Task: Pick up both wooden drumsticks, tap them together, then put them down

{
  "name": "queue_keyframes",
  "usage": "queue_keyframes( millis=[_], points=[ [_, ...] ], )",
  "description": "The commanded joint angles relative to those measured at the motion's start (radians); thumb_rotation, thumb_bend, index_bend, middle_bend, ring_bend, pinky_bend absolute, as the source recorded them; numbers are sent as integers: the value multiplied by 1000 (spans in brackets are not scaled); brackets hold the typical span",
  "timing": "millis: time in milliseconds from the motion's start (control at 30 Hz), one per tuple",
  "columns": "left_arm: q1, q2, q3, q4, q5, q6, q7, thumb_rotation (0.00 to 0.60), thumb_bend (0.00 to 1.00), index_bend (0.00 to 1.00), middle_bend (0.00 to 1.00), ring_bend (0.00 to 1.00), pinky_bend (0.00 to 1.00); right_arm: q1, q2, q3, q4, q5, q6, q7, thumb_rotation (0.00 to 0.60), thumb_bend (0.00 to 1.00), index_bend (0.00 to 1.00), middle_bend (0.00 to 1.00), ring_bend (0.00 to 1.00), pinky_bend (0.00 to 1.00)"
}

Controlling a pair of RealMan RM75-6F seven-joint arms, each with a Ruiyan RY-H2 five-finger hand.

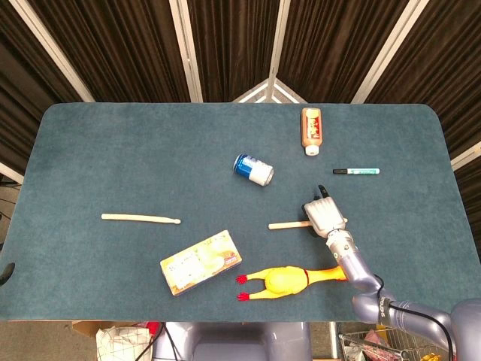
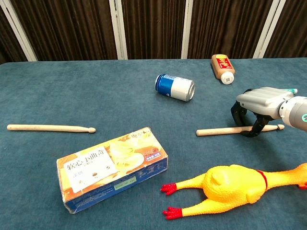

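— Where is the right hand point(image 2: 256, 108)?

— It is down on the blue bench point(image 1: 113, 158), on the right side. Its dark fingers point(image 2: 236, 114) curl down on both sides of one drumstick point(image 2: 218, 131). The stick still lies flat on the bench. I cannot tell if the hand is really gripping it or just curled over it.

— Which end does it have?

— The end with the little round tip. That tip pokes out past the hand. The other end points to the left.

— And the other drumstick point(image 1: 140, 219)?

— It lies flat too, far away on the left side of the bench. Nothing touches it. Its round tip points to the right.

— Can you see the left hand?

— Only just: a dark fingertip shows at the left edge of the head view.

— What else is on the bench?

— A yellow rubber chicken point(image 2: 232, 186) lies close to the front edge, near the hand's stick. A snack box point(image 2: 112, 167) lies between the two sticks, a bit nearer the front. A blue can point(image 2: 174, 87) lies on its side in the middle. A brown bottle point(image 1: 311, 129) lies near the back, and a green marker point(image 1: 356, 171) is just beside the hand's far side.
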Motion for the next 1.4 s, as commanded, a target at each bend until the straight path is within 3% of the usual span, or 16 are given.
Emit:
queue_keyframes(
  millis=[33,533,1000,1400],
  points=[
    [0,0,0,0,0,0,1,600,387,71,0,0,0,3,-2,0,0,4,-1,-3,600,391,590,529,315,0],
    [-1,2,-1,-1,-7,-1,-4,600,387,70,0,0,0,21,-4,6,-12,33,0,-21,600,390,493,529,314,0],
    [-3,-2,1,-2,-6,-3,0,600,387,70,0,0,0,27,0,-3,-28,51,10,-42,600,391,494,529,314,0],
    [-3,-2,1,-4,-8,-3,-1,600,387,71,0,0,0,35,-14,-8,-22,55,16,-51,600,396,561,543,321,0]
  ],
)
